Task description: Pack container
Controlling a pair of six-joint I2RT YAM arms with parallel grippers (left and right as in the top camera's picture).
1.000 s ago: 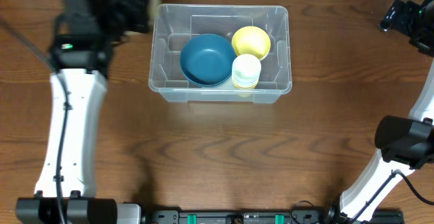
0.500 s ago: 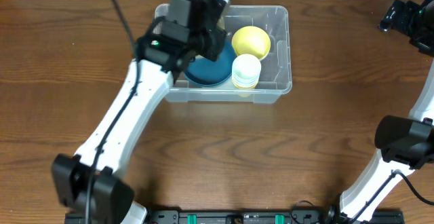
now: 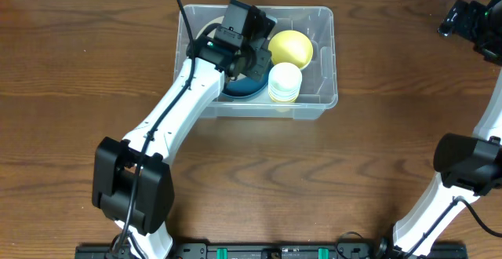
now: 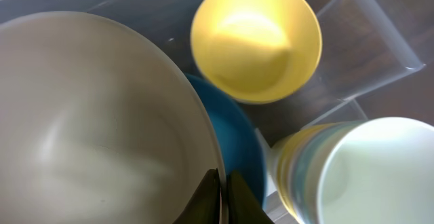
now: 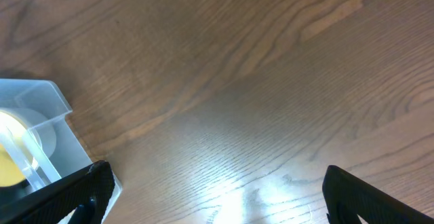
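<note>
At the left of the left wrist view, your left gripper point(image 4: 220, 197) is pinched tight on the rim of the cream bowl point(image 4: 95, 129). It hangs over the blue bowl point(image 4: 234, 139) inside the container point(image 3: 323, 71), upper centre of the overhead frame. That thin rim grip may let the bowl swing or slip, and released tilted it likely won't nest. Drift rightward and you could knock the yellow bowl point(image 4: 254, 41) or topple the stack of cups point(image 4: 366, 170). Far right, your right gripper point(image 5: 217, 195) gapes wide, holding nothing
</note>
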